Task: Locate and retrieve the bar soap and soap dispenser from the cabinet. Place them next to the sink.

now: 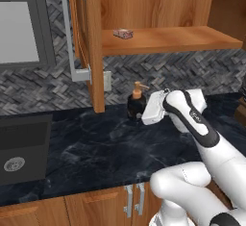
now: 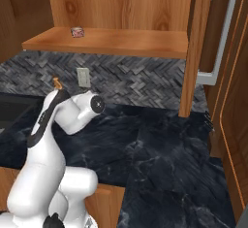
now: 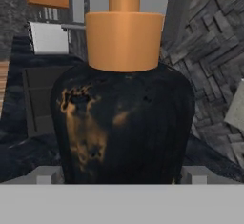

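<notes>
Dark marbled desk runs under the cabinet, whose door stands swung open. One half looks nearly done: the soap dispenser is right at the jaws, which sit either side of its body; whether they grip it I cannot tell. It is not yet by the sink, well off beyond it. Up above the jaws, the bar soap waits on the shelf. Nothing stands between dispenser and sink; a wall outlet sits behind.
</notes>
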